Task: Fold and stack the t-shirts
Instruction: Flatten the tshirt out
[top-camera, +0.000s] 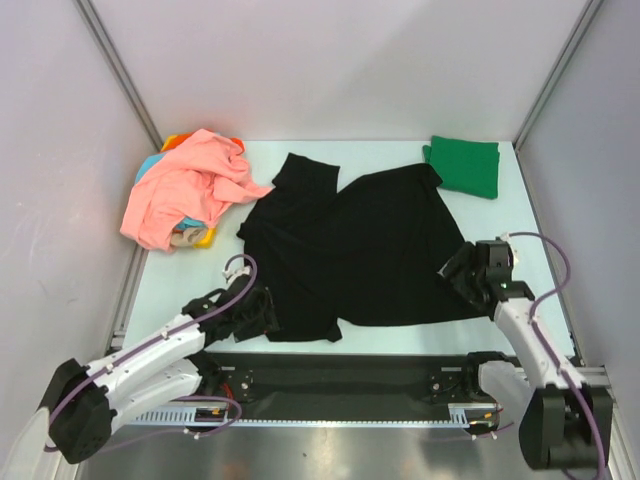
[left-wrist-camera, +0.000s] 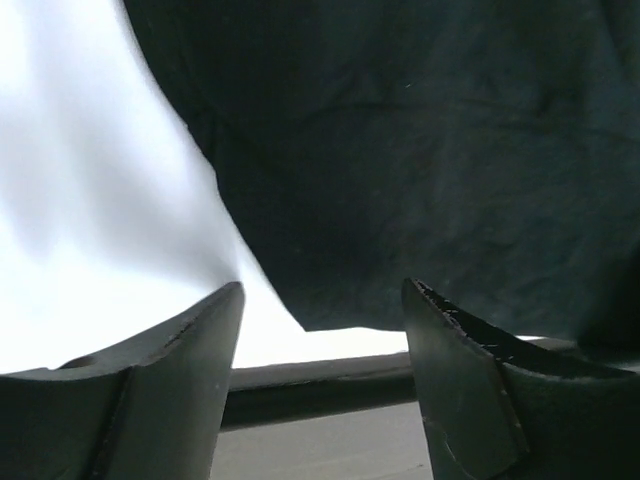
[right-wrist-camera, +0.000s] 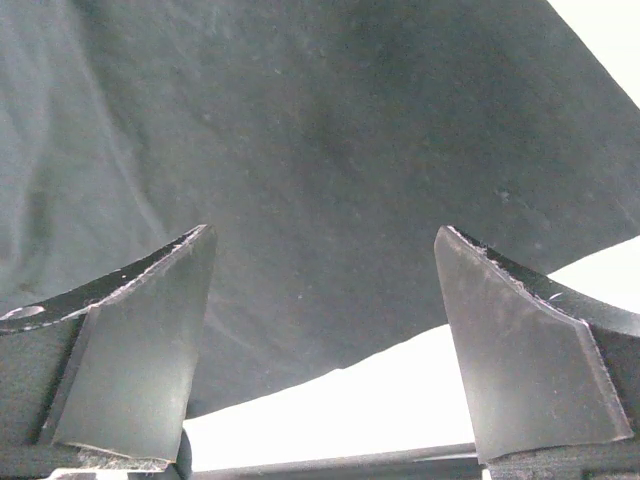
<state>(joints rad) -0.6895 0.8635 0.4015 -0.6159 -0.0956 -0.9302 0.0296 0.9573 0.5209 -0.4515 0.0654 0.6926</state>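
Note:
A black t-shirt (top-camera: 350, 245) lies spread on the table's middle. It fills the left wrist view (left-wrist-camera: 420, 150) and the right wrist view (right-wrist-camera: 300, 150). My left gripper (top-camera: 262, 312) is open at the shirt's near-left corner, its fingers (left-wrist-camera: 190, 370) apart with nothing between them. My right gripper (top-camera: 462, 272) is open at the shirt's near-right edge, its fingers (right-wrist-camera: 520, 340) wide apart over the hem. A folded green t-shirt (top-camera: 463, 165) lies at the back right. A salmon-pink t-shirt (top-camera: 185, 190) tops a pile at the back left, with orange, yellow and teal cloth under it.
The table's near edge is a dark rail (top-camera: 350, 375) between the arm bases. Grey walls (top-camera: 330, 60) close the back and both sides. The pile at the back left touches the left wall.

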